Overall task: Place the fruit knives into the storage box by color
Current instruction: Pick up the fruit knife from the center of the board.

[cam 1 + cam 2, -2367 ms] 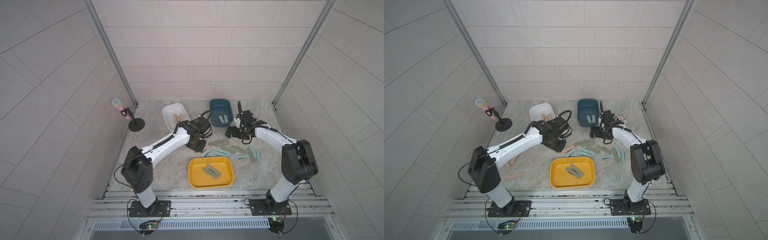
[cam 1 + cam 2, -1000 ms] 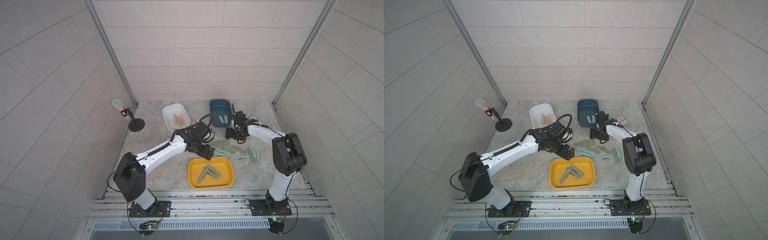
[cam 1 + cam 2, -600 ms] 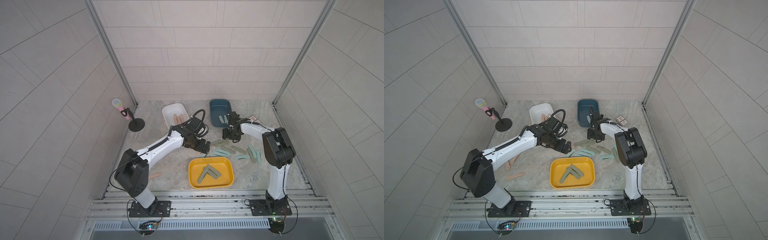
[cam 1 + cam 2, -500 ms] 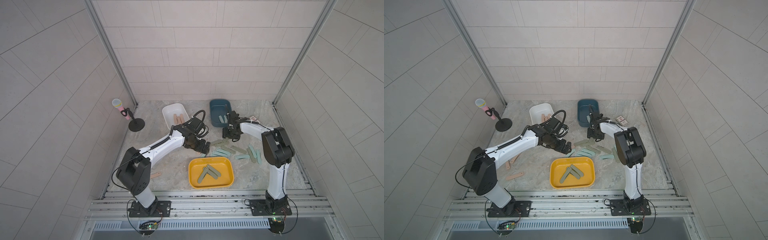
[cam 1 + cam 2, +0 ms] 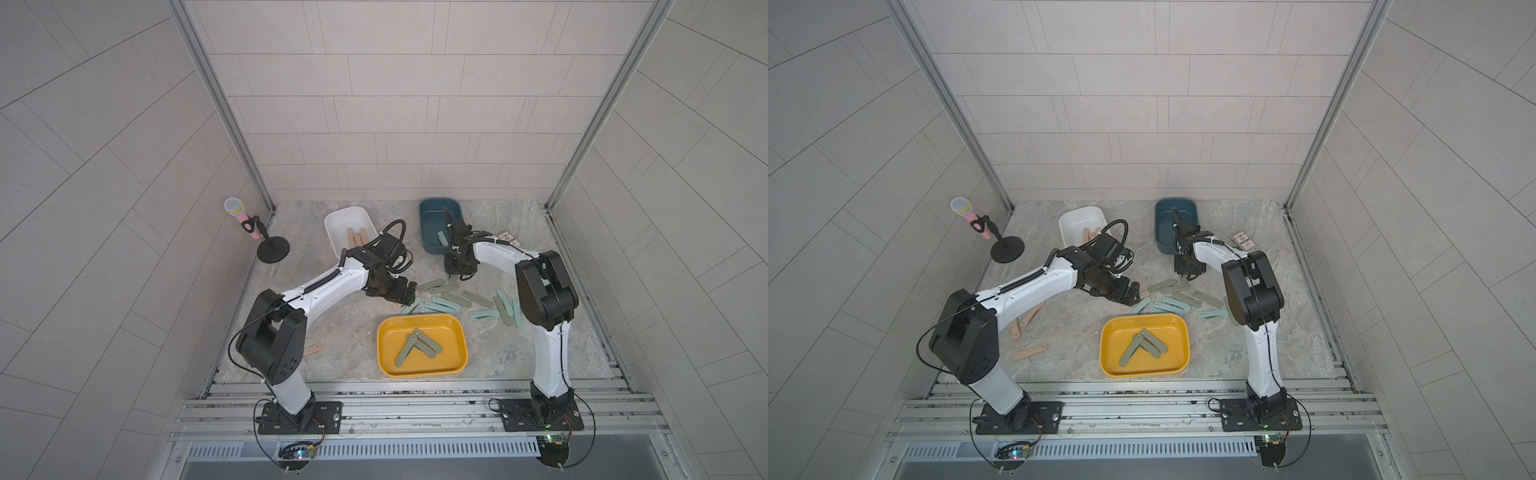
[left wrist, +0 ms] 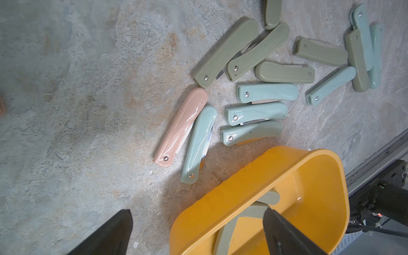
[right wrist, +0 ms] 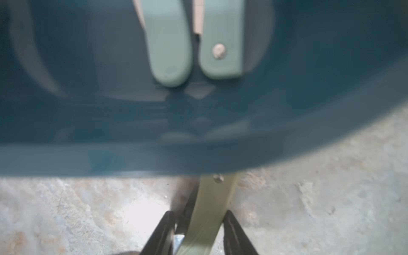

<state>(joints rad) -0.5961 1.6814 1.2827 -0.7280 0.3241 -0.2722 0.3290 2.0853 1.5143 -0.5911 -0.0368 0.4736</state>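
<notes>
Several olive-green and pale teal fruit knives (image 5: 446, 299) lie loose on the stone table behind the yellow storage box (image 5: 422, 322). That box holds three olive ones (image 5: 1142, 343). My left gripper (image 5: 401, 293) (image 6: 197, 220) hangs open and empty at the pile's left edge, near a peach-pink knife (image 6: 181, 128). My right gripper (image 5: 459, 272) (image 7: 198, 223) points down just in front of the dark teal box (image 5: 428, 208). It is shut on an olive-green knife (image 7: 212, 209). Two teal knives (image 7: 170, 44) lie in the teal box.
A white box (image 5: 345, 216) with pink knives stands at the back left. More pink knives (image 5: 1030, 351) lie on the floor by the left arm. A toy microphone (image 5: 249, 224) stands far left, and a small card (image 5: 509, 237) lies back right.
The right gripper's jaws have narrowed from wide apart onto the olive-green knife. The left gripper has drawn back a little from the yellow box, still open.
</notes>
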